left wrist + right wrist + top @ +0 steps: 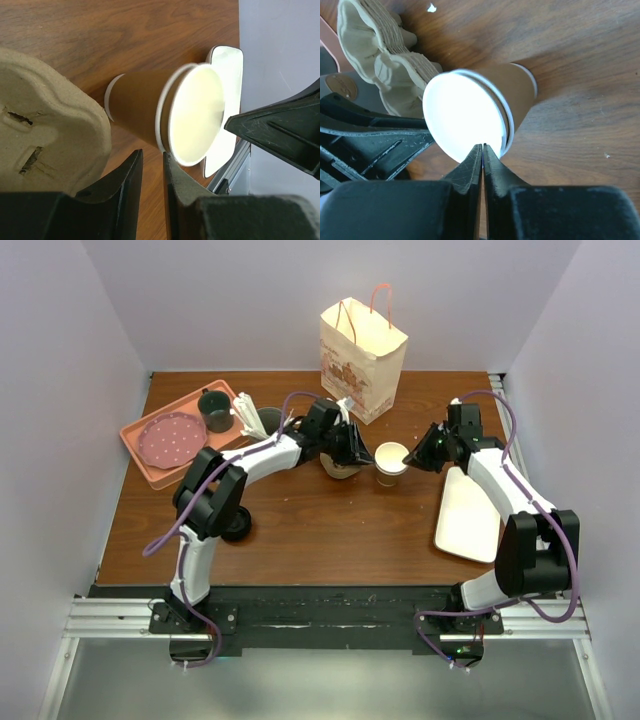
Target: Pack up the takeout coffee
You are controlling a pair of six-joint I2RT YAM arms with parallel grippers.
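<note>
The takeout coffee (391, 462) stands upright on the worktop (320, 530), right of the middle and nearer the far edge. At the far left corner a salmon tray (135, 445) carries a pink plate (170, 438) and a dark mug (215, 412). The left pincer (153, 156) sits over the cardboard cup carrier (45, 125), its jaws a little apart with bare wood showing in the gap. The cup is just right of the carrier. A paper bag (362, 350) stands by the far edge. The right pincer (482, 146) is almost closed, with only a slit and nothing seen in it, and its tips are at the cup's rim. A white tray (468, 515) lies along the right edge.
</note>
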